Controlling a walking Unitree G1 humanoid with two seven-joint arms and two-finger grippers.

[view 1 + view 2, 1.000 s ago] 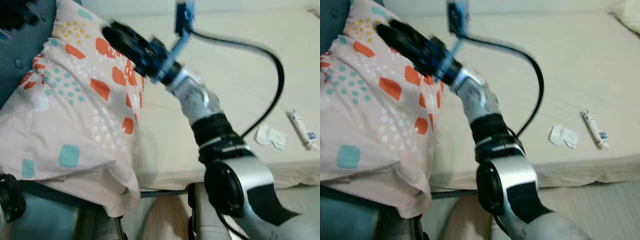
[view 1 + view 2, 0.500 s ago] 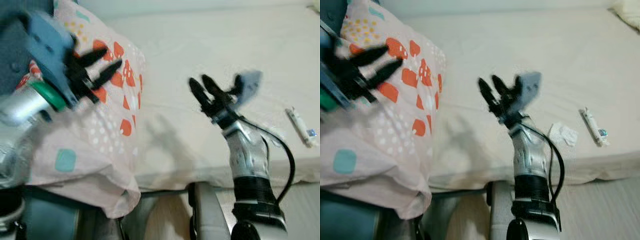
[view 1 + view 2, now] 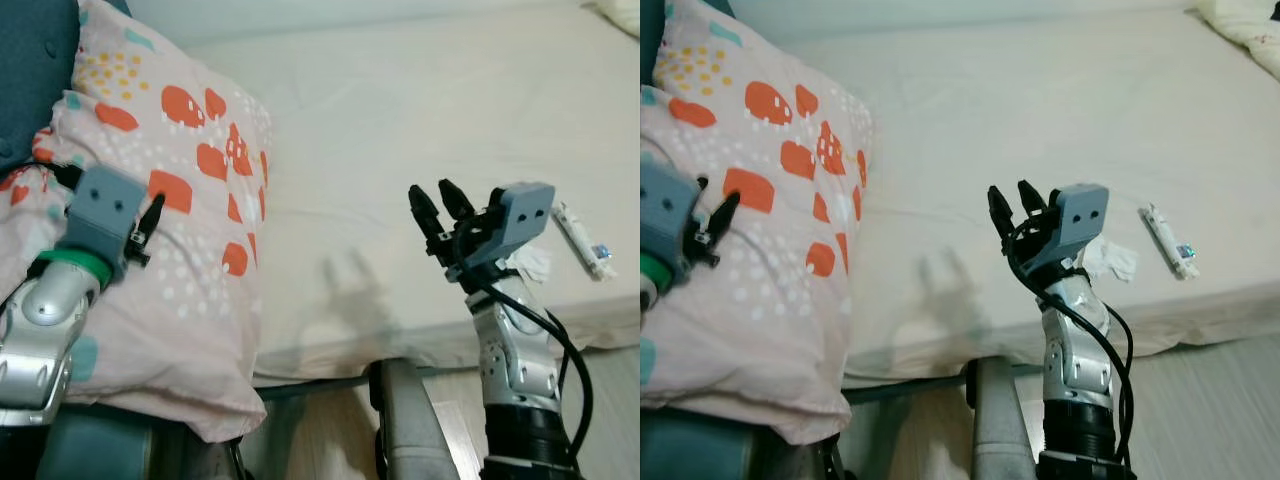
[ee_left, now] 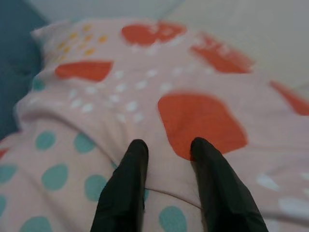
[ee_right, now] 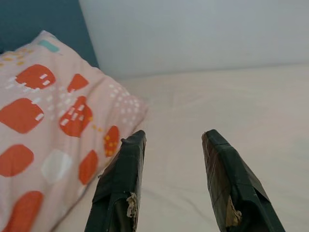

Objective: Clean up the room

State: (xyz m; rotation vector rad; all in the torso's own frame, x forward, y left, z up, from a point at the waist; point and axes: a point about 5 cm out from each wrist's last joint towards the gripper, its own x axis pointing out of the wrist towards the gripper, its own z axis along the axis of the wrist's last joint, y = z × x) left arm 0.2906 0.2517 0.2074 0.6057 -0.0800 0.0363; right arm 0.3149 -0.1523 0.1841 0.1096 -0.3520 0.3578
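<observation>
Evidently, little of the tidying can be counted as done. At nine o'clock in the head views a patterned pillow [image 3: 170, 230] is seen propped at the head of the bed [image 3: 420, 110], against a teal headboard [image 3: 30, 60]. The left pincer [image 3: 148, 225] is held over the pillow's cover, its two black fingers [image 4: 125, 188] parted a little and nothing gripped between them; whether the tips touch the fabric cannot be told. At about two o'clock the right pincer [image 3: 436, 210] is raised over the mattress edge, its fingers spread apart and empty, pointed toward the pillow. Toward three o'clock, a crumpled tissue [image 3: 1110, 260] is found on the sheet just beside the right arm, and a small white tube [image 3: 1168, 241] lies near it, slightly apart. Both are judged to be litter not yet collected, so removal of these items is taken as the work left.
</observation>
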